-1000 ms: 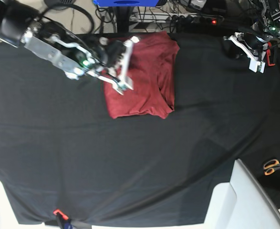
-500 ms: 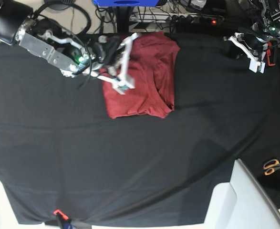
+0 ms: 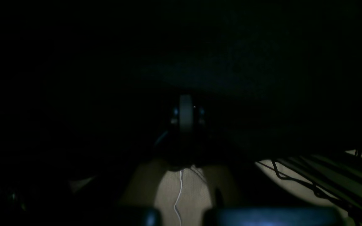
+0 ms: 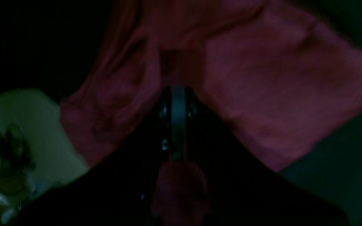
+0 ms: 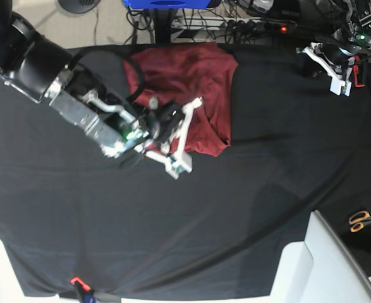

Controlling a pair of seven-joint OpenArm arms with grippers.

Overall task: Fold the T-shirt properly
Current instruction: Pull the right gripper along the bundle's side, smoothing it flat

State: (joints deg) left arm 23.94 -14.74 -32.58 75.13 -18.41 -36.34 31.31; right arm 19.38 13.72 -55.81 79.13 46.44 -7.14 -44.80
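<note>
- The T-shirt [image 5: 194,88] is lying folded into a compact brick-red block in the upper middle of the base view, on the black cloth [image 5: 236,208] covering the table.
- Its upper edge is reaching the far rim of the table, and its lower right corner is ending in a rounded fold.
- The right gripper [image 5: 184,139] is sitting over the lower left part of the shirt, at centre left of the base view, with its arm stretching in from the upper left corner.
- Its white fingers [image 5: 188,120] are pressing together, with no gap between them.
- In the right wrist view the closed gripper [image 4: 178,103] is showing at centre frame with red fabric [image 4: 262,94] spreading behind it; whether any cloth is pinched, I cannot tell.
- The left gripper [image 5: 338,76] is resting at the upper right of the base view, well apart from the shirt, its jaws together and holding nothing.
- The left wrist view is nearly black; only the shut gripper [image 3: 185,114] at centre and pale floor with cables at the bottom are showing.
- A pair of orange-handled scissors [image 5: 362,221] is lying at the right edge of the base view.
</note>
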